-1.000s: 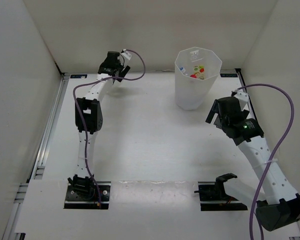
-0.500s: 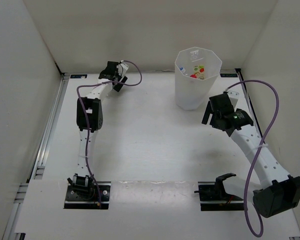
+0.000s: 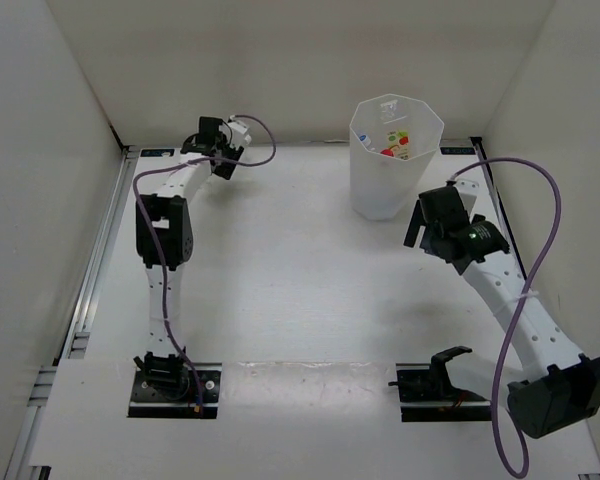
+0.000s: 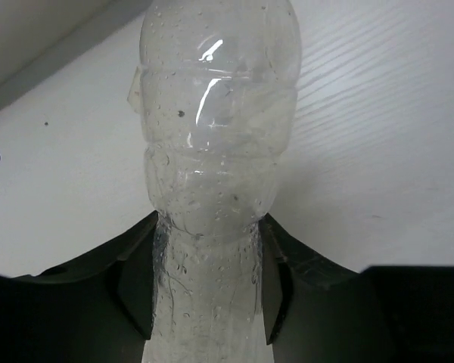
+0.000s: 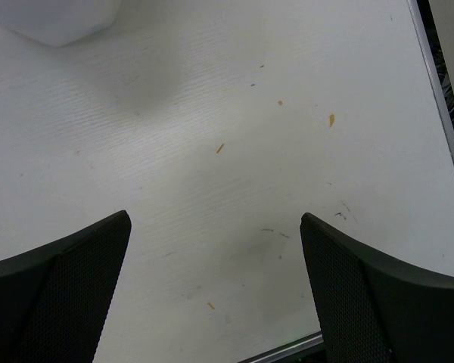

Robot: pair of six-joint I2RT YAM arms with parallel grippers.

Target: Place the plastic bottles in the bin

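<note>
— What is being held by the left gripper?

— A clear unlabelled bottle is being clamped between its dark fingers, which are pressing on the narrower part from both sides. The rounded, wider end is being pointed away from the wrist camera, over the worktop. Whether the bottle is touching the worktop cannot be told.

— Where is that being done?

— At the far left of the worktop, close to the back wall and well apart from the bin.

— What is being shown in the bin?

— It is standing upright at the far right. Labelled bottles with red and green print are being seen through its open rim, but they are too small for counting.

— And the right gripper?

— It is being held over bare worktop near the bin, on its near right side. Its fingers are being held wide apart, with nothing between them.
</note>
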